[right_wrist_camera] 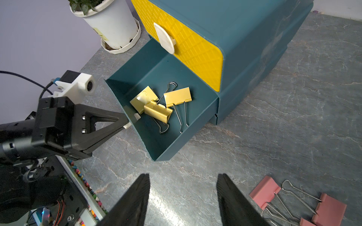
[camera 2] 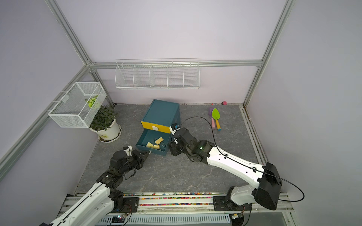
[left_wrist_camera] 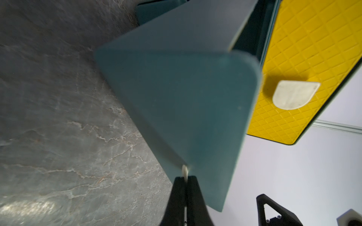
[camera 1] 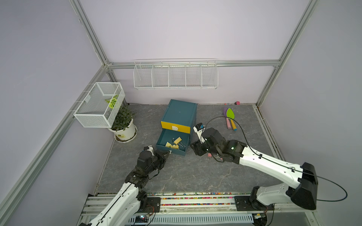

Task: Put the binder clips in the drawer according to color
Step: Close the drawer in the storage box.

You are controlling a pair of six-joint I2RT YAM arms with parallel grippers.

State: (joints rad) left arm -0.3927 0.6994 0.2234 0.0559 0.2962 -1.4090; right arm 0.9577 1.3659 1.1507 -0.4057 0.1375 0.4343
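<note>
left gripper [left_wrist_camera: 185,182] was clamped shut on the white handle tab [left_wrist_camera: 184,171] of the open teal drawer [right_wrist_camera: 166,144]. right gripper [right_wrist_camera: 183,176] hung half open and empty near the pink binder clips [right_wrist_camera: 264,190].

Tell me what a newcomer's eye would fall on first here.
The open teal drawer under the yellow drawer front, mid-scene, with three yellow binder clips inside. The left gripper is pinched shut on its white handle tab, and pink binder clips lie on the table beside the open right gripper.
</note>
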